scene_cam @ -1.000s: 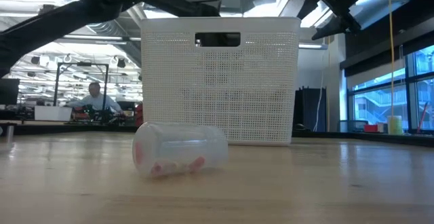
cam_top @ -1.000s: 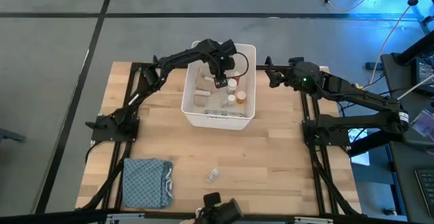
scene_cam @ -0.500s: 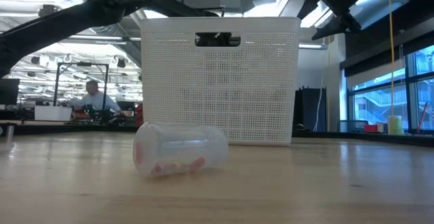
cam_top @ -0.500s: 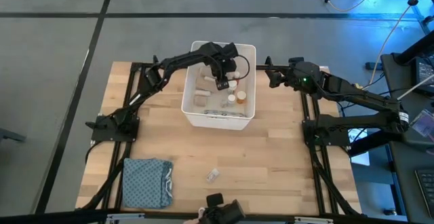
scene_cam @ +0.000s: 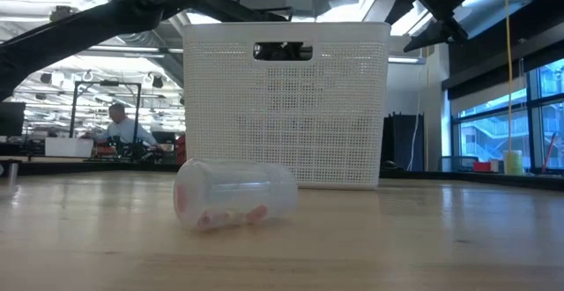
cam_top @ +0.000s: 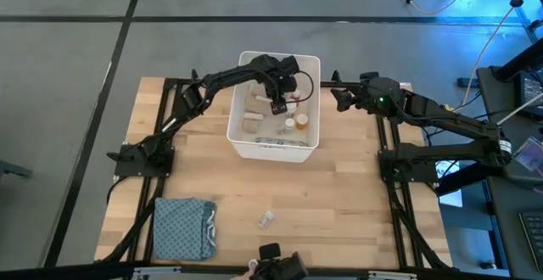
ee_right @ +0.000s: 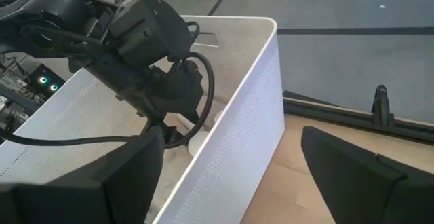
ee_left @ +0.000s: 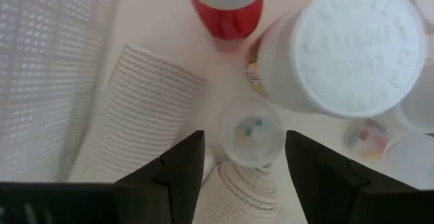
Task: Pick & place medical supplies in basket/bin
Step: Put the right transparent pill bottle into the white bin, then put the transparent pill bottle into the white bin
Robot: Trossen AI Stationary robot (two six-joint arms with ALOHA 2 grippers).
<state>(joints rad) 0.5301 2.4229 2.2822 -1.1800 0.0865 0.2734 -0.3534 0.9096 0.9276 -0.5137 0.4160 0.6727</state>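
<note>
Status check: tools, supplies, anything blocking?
Left tool open inside basket, above clear vial. Right tool open, beside basket. One vial on table. Nothing blocking.

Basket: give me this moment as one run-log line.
left gripper: open, inside basket above clear vial | right gripper: open, waiting beside basket | loose vial: on table

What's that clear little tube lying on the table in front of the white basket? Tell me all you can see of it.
The clear vial looks like see-through plastic and lies on its side on the wooden table. A few pinkish bits sit inside it. From above it lies alone, apart from the white basket and the folded blue-grey cloth. No gripper touches it.
</note>
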